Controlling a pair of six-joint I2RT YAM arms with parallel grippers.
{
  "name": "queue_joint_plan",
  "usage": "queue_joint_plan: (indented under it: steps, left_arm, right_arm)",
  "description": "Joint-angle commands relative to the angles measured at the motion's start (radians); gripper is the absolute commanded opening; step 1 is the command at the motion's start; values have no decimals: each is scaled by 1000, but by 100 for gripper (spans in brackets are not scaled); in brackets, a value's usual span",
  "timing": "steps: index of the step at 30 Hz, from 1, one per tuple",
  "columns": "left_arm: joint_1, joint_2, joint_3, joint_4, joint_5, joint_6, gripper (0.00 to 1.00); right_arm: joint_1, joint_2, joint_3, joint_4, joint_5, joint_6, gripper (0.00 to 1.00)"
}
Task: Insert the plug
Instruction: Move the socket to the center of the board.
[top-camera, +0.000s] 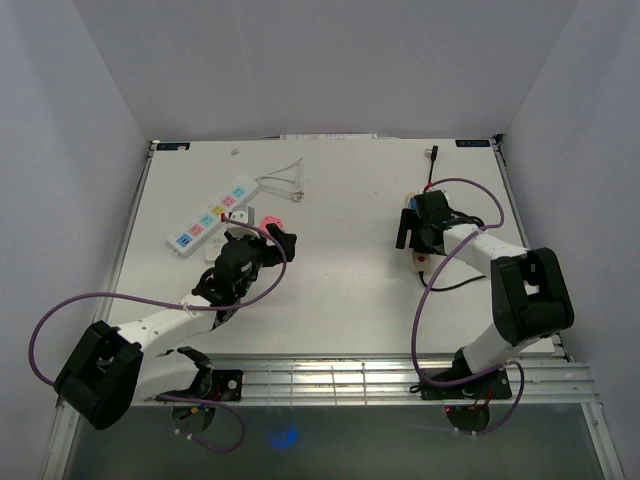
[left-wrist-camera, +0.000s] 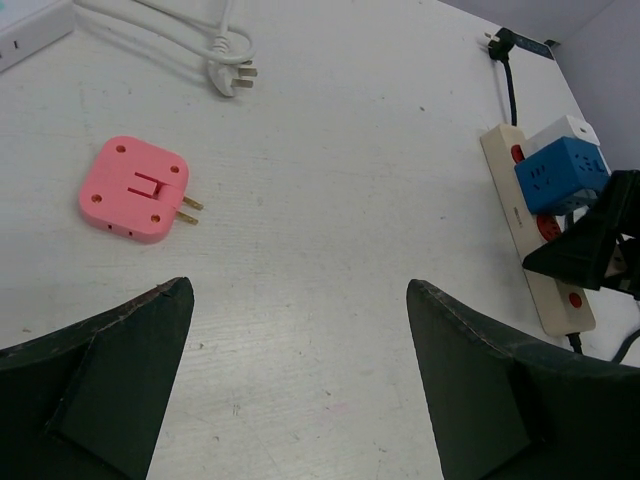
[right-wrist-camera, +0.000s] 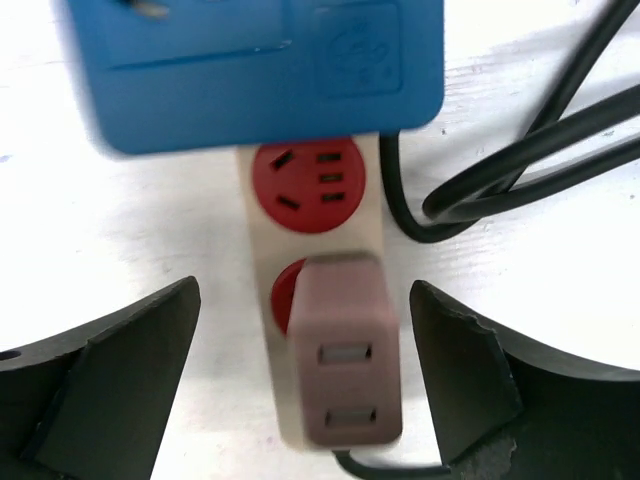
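A pink square plug adapter (left-wrist-camera: 135, 188) lies flat on the white table with its brass prongs pointing right; in the top view (top-camera: 272, 222) it is just ahead of my left gripper (top-camera: 275, 242). My left gripper (left-wrist-camera: 298, 300) is open and empty, near and to the right of the pink adapter. A beige power strip with red sockets (right-wrist-camera: 312, 185) lies under my right gripper (right-wrist-camera: 305, 300), which is open with its fingers on either side of a mauve USB charger (right-wrist-camera: 345, 365) seated on the strip. A blue cube adapter (right-wrist-camera: 265, 70) sits on the strip further along.
A white power strip with coloured sockets (top-camera: 210, 220) lies at the back left, its white cord and plug (left-wrist-camera: 235, 75) beside it. A black cord loops beside the beige strip (right-wrist-camera: 480, 190), and its black plug (top-camera: 433, 154) lies near the back edge. White walls enclose the table.
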Motion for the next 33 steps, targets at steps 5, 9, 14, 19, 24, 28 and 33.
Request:
queue_joint_plan:
  steps: [5, 9, 14, 19, 24, 28, 33]
  left_arm:
    - [7, 7, 42, -76, -130, -43, 98]
    - [9, -2, 37, -100, -200, -158, 98]
    - [9, -60, -13, -68, -222, -298, 98]
    - [12, 16, 46, -77, -245, -252, 85]
    - [46, 131, 275, -290, -243, -227, 98]
    - [147, 308, 572, -552, -218, -224, 98]
    - [276, 403, 764, -597, -213, -138, 98]
  right_arm:
    - [54, -262, -69, 65, -23, -6, 90]
    - [111, -415, -143, 104, 49, 1, 90]
    - [188, -608, -319, 307, 69, 5, 90]
    - [231, -601, -362, 413, 28, -1, 90]
    - [263, -552, -365, 437, 12, -24, 90]
    - [264, -532, -381, 466, -6, -35, 90]
    - [266, -540, -408, 497, -32, -30, 90]
